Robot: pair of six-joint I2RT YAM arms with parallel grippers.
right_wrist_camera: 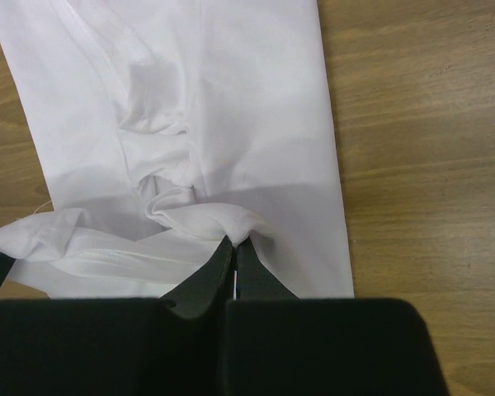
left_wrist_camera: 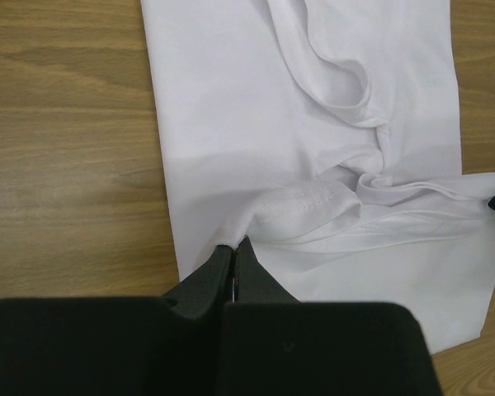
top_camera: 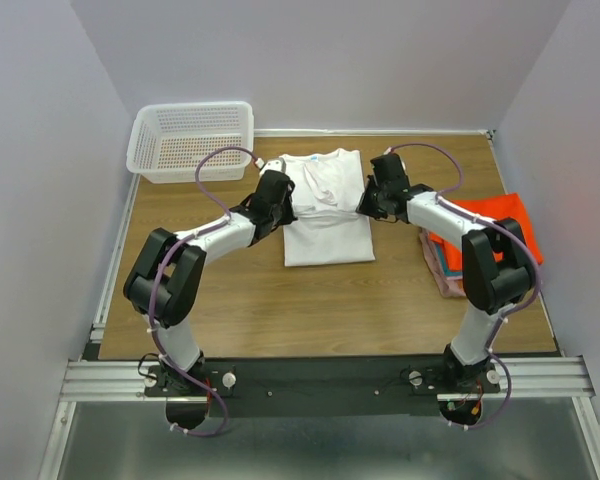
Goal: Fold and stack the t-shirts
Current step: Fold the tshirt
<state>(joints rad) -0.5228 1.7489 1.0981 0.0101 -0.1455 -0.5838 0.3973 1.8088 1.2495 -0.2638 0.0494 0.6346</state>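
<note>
The white t-shirt (top_camera: 325,215) lies in the middle of the table, sides folded in to a long strip. My left gripper (top_camera: 281,192) is shut on its left part, pinching a hemmed fold (left_wrist_camera: 301,206) lifted off the cloth; the gripper (left_wrist_camera: 233,244) shows closed in the left wrist view. My right gripper (top_camera: 372,198) is shut on a bunched fold (right_wrist_camera: 223,219) at the shirt's right part; it (right_wrist_camera: 233,242) shows closed in the right wrist view. The shirt (right_wrist_camera: 231,99) is slack between the two. A stack of folded shirts, orange-red (top_camera: 492,222) on top, lies at the right.
A white mesh basket (top_camera: 192,140) stands at the back left corner. Teal and pink edges (top_camera: 442,272) show under the orange-red shirt. Bare wood (top_camera: 310,310) lies in front of the white shirt, and walls close in on three sides.
</note>
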